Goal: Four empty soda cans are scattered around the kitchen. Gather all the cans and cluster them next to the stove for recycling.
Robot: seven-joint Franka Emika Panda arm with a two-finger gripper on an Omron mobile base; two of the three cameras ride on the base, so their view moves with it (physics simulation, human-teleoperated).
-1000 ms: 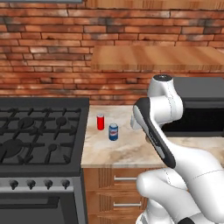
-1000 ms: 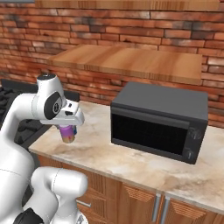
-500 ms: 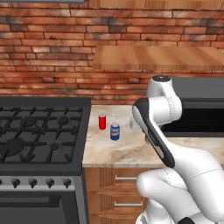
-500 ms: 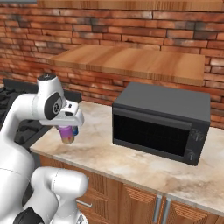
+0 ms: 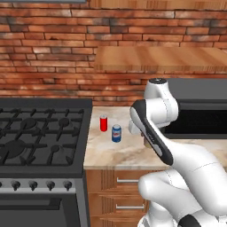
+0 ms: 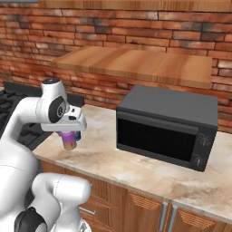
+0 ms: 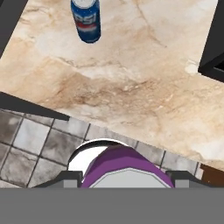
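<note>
the fingers [image 6: 69, 141] grip a purple can [image 6: 69, 140] above the desk's [image 5: 128, 153] front edge; on the desk just right of the stove [image 5: 40, 135] stand a red can [image 5: 103, 123] and, near it, a blue can [image 5: 116, 133]; the microwave [image 6: 166, 127] sits further right.

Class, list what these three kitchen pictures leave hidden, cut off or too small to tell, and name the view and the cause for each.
- Purple can: right base view, top hidden inside the gripper; hand view, lower part hidden behind the gripper's grey body.
- Blue can: hand view, top cut by the upper edge; left base view, label too small to read.
- Stove: left base view, left part cut by the edge.
- Microwave: left base view, partly behind the arm.
</note>
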